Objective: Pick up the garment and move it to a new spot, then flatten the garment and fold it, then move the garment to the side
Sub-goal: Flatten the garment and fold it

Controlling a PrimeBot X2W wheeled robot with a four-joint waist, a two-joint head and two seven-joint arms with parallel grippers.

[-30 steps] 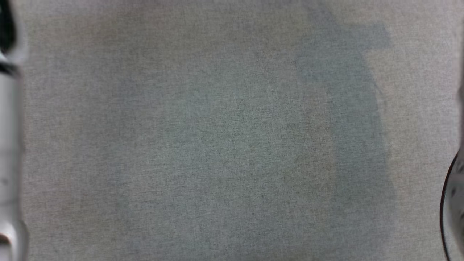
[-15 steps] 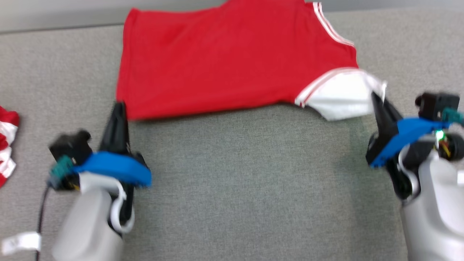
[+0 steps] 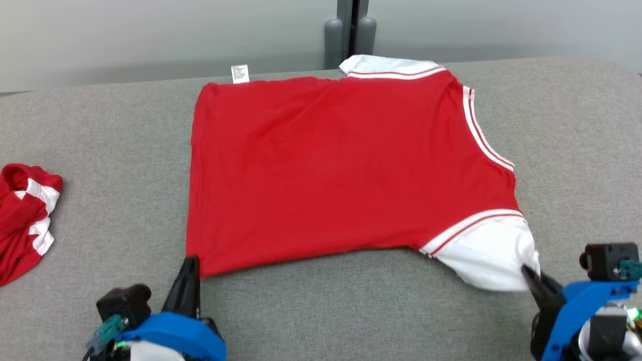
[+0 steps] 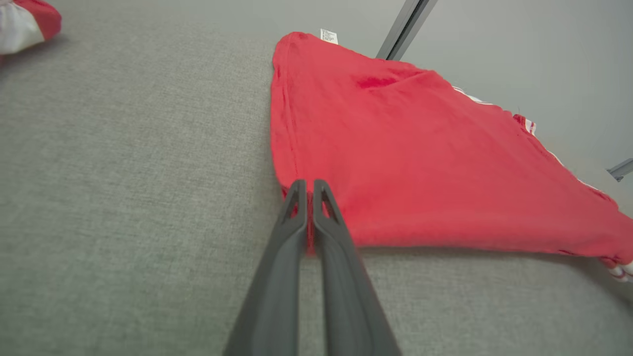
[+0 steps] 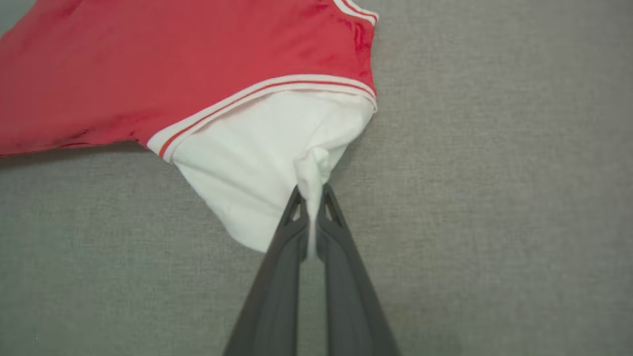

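Flattening step, by my read. Head view: red garment [image 3: 346,165] spread on the grey desk [image 3: 100,125]; left gripper [image 3: 189,268] at its near hem corner, right gripper [image 3: 529,275] at the white sleeve [image 3: 491,255]. Left wrist view: gripper clenched on the red hem. Right wrist view: gripper pinching a tuft of sleeve. Next move likely calls for drawing both corners taut, laying them flat, then letting go before folding.

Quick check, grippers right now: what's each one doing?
Left gripper: closed, pinching the red garment at its near hem corner.
Right gripper: closed, pinching the garment's white sleeve.
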